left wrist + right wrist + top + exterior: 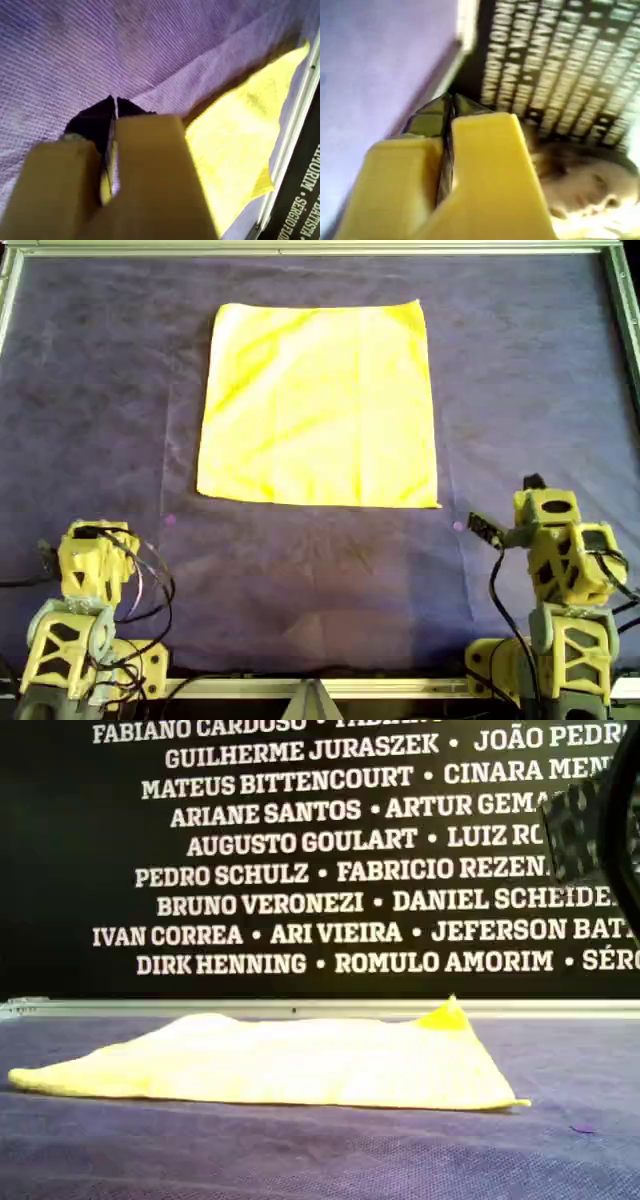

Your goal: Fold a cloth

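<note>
Two arms parked at the near edge of the table, overhead view, neither touching anything. At the overhead view's left an arm (85,585) sits folded low; centre, the cloth (320,405) lies flat and fully spread on the purple table covering (90,390), toward the far rail; at the overhead view's right another arm (555,540) sits just off the cloth's near right corner (437,505). Which arm is first or second, the wrist views don't settle. My first gripper (112,107) has its jaws pressed together, empty, looking across the covering at the cloth. My second gripper (451,102) is likewise closed on nothing, aimed past the table rail at the lettered wall. Exterior view: one far corner of the cloth (447,1015) peaks up slightly. Judgement: folding not yet started; step in hand is the approach. Next move calls for opening the jaws, dropping onto an edge or corner, pinching a single layer without catching the covering.
</note>
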`<state>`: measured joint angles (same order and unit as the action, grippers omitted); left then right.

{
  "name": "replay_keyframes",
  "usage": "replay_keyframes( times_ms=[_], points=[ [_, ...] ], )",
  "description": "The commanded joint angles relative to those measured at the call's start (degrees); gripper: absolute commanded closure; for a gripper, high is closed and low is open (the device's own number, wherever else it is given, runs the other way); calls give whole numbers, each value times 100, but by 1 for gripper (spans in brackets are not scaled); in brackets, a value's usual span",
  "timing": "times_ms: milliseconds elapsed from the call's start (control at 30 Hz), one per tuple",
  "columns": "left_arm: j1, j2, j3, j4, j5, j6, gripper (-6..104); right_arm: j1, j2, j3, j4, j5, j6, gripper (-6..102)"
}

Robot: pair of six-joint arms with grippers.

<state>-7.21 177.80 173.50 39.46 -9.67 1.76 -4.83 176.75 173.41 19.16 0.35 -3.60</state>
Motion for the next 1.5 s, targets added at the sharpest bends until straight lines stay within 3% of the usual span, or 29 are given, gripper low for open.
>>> replay_keyframes(
  times_ms=[0,233,367,533,767,900,967,1067,1233,1300,1467],
  points=[
    [-141,62,-132,-79,-26,18,99,-35,255,62,-457,-18,0,94],
    [-141,70,-580,-606,-26,-70,96,53,255,62,229,-18,-26,95],
    [-149,62,-580,-703,-26,9,95,62,255,62,879,-18,-44,94],
    [-70,53,-211,-721,-105,9,95,44,255,62,905,70,35,94],
    [-70,35,-123,-721,-97,9,95,18,255,53,896,79,-44,93],
    [-167,44,-149,-747,0,-70,92,246,246,44,905,-105,-53,93],
    [-325,44,-149,-782,149,9,84,606,246,44,914,-396,-62,89],
    [-721,44,-158,-782,492,-35,61,967,185,53,1028,-791,-62,78],
    [-1151,44,-149,-791,738,-62,33,1037,-501,26,923,-914,-149,64],
    [-1187,44,-167,-791,738,-70,27,1037,-545,26,888,-914,-220,64],
    [-1178,26,-167,-791,677,-70,23,1028,220,-246,712,-914,-149,63]
  ],
)
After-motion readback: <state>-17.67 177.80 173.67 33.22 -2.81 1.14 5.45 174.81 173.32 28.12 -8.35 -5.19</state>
